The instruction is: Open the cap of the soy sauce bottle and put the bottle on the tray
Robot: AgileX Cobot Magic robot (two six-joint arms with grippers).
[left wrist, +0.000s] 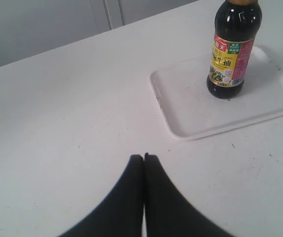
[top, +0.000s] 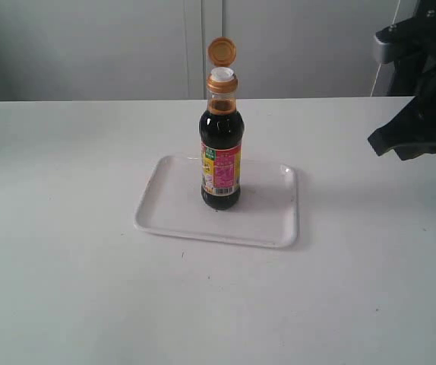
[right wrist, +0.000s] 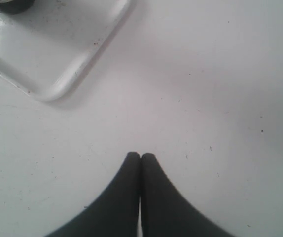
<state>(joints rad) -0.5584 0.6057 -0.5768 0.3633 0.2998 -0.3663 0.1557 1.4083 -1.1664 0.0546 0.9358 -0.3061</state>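
I see one obstacle at frame centre: the soy sauce bottle (top: pixel 220 156) upright on the tray (top: pixel 165 209); the surrounding table (top: pixel 66 251) lies open.

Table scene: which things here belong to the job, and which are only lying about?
Belong to the job:
soy sauce bottle, upright on the tray
cap, flipped open
tray

Only lying about:
nothing else rests on the table

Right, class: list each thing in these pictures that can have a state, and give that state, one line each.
soy sauce bottle: upright on the tray, nearly full
cap: flipped open, white spout bare
tray: flat on the table, holding the bottle
left gripper: shut, empty
right gripper: shut, empty
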